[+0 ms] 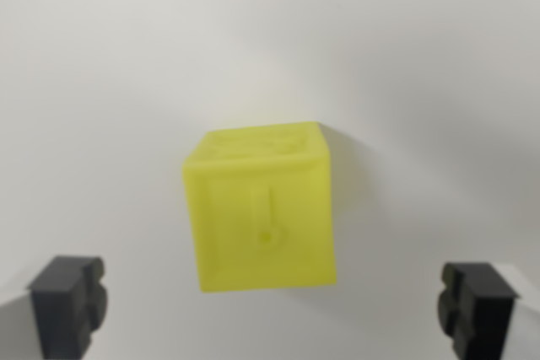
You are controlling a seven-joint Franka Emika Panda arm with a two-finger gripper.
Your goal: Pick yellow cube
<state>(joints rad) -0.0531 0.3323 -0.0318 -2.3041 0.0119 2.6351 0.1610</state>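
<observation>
The only sign to be made out stands on the small yellow plastic cube [260, 212]. Its near face carries a raised mark in the same yellow: a short upright bar with a round dot just below it, together reading like an exclamation mark, or possibly a letter "i" turned over; the blur does not let me settle which. The cube's top face also bears some raised relief, but it is too soft and too steeply seen to be read as any letter or figure. No printed text, label, brand name or number can be read anywhere else in the wrist view.
</observation>
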